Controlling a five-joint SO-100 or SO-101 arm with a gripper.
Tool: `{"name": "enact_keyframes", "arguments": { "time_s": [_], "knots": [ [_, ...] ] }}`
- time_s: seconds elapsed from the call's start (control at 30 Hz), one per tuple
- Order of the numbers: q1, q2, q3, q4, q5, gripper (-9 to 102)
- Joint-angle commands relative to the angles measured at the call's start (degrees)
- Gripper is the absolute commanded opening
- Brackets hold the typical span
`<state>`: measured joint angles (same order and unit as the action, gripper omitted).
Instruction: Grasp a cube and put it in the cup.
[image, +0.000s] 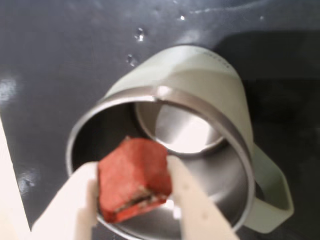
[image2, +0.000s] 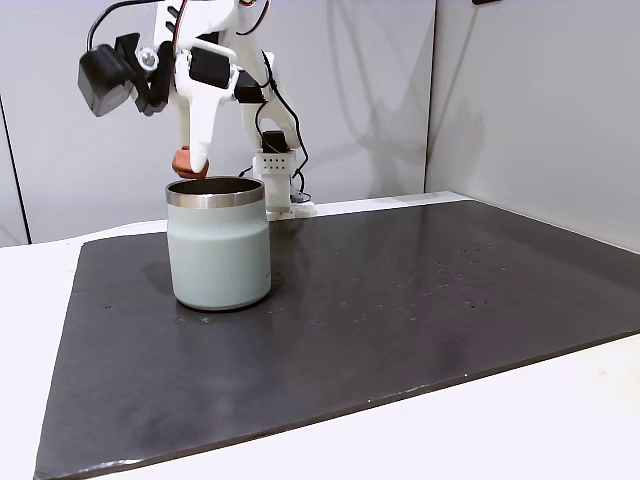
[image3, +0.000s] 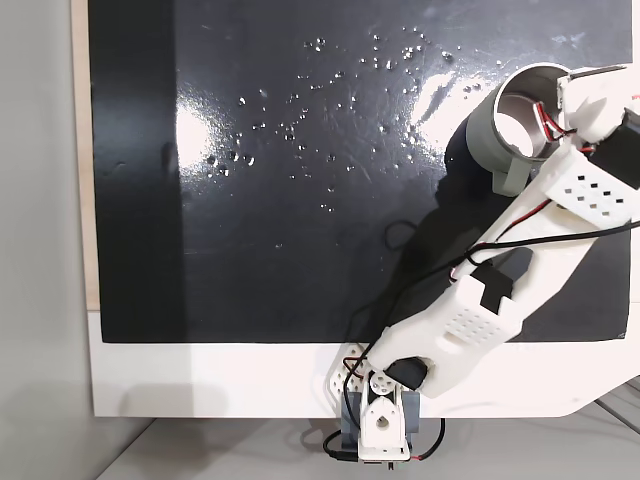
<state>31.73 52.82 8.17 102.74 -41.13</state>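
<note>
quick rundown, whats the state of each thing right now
cube: off the mat, pinched between the hand's fingers, above the cup's mouth
cup: upright on the dark mat, mouth open, nothing inside it, handle showing in the wrist view
hand: shut on the cube, above the cup's rim
dark mat: flat on the white table, speckled with small shiny spots

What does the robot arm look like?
The arm is white plastic with black motor blocks, small holes dotted in its panels, and thin black and red cables along it. Its pincer has two smooth white fingers. A black camera box sits near the wrist.
</note>
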Motion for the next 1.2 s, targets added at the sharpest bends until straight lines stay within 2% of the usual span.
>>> {"name": "enact_keyframes", "arguments": {
  "time_s": [0.0,0.07,0.17,0.3,1.17],
  "knots": [
    [-0.1,2.2,-0.1,0.4,-0.6,5],
    [-0.3,2.4,0.4,0.4,-0.5,10],
    [-0.4,2.9,1.4,0.4,0.4,24],
    [-0.8,3.5,3.0,0.4,0.9,32],
    [-4.0,13.8,15.6,0.4,2.3,30]
  ]
}}
